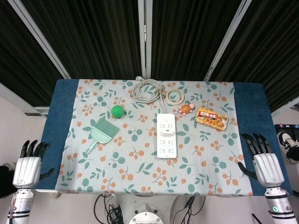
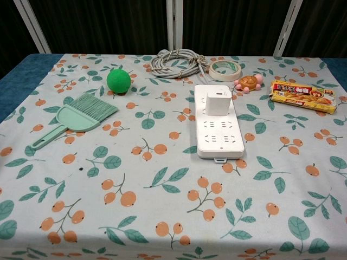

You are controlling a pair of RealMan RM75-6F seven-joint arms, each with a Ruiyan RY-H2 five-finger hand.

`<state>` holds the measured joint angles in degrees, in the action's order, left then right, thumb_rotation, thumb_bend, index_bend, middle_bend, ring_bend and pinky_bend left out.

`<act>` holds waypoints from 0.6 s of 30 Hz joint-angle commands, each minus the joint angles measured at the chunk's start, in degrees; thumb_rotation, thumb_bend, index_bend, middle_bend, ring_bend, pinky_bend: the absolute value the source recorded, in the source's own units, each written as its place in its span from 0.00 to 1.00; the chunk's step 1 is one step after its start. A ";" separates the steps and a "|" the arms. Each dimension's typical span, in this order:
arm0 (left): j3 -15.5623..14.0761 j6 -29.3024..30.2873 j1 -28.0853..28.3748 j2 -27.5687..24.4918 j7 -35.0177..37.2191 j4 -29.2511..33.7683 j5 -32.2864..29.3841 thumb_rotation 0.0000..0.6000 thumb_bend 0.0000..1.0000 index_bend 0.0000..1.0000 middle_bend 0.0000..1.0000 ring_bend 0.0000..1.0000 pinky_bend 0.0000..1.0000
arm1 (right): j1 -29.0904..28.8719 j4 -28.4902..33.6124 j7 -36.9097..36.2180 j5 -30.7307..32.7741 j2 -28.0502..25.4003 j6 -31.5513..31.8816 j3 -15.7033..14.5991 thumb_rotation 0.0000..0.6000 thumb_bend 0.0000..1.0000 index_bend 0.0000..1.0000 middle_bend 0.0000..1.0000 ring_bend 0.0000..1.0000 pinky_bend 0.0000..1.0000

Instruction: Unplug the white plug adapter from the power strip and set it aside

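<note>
You can't read the print on the snack packet [image 2: 303, 96] right of the strip [image 2: 218, 121], and both forearms run off the head view's bottom edge.

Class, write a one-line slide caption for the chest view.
White plug adapter sits plugged into the power strip on a floral tablecloth, among a green ball, brush and tape roll.

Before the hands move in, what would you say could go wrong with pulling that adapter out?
1. The power strip lies loose on the cloth; pulling the white plug adapter may lift the whole strip.
2. The tape roll and turtle toy sit close behind, so reaching fingers might knock them.
</note>
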<state>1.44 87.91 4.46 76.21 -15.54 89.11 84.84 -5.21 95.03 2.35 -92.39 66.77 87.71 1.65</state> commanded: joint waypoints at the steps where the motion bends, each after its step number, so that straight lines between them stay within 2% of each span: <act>1: 0.31 -0.30 0.06 0.28 0.19 -0.29 -0.46 1.00 0.09 0.20 0.18 0.06 0.00 | -0.61 -0.04 0.60 0.08 0.62 -0.55 0.47 1.00 0.17 0.00 0.10 0.00 0.00; 10: 0.72 -1.40 0.76 0.29 -0.02 -0.20 -0.42 1.00 0.09 0.20 0.18 0.06 0.00 | -2.48 0.49 0.99 2.51 1.20 -4.68 1.16 1.00 0.17 0.00 0.10 0.00 0.00; 18: -0.20 -5.25 5.82 -0.25 1.60 1.54 7.29 1.00 0.09 0.21 0.18 0.06 0.01 | -8.33 2.23 -2.48 2.41 -2.39 -11.80 3.42 1.00 0.17 0.00 0.11 0.00 0.01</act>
<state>1.69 84.39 8.28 75.97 -14.58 90.06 89.63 -11.60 96.47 0.38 -89.98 65.60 78.04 4.11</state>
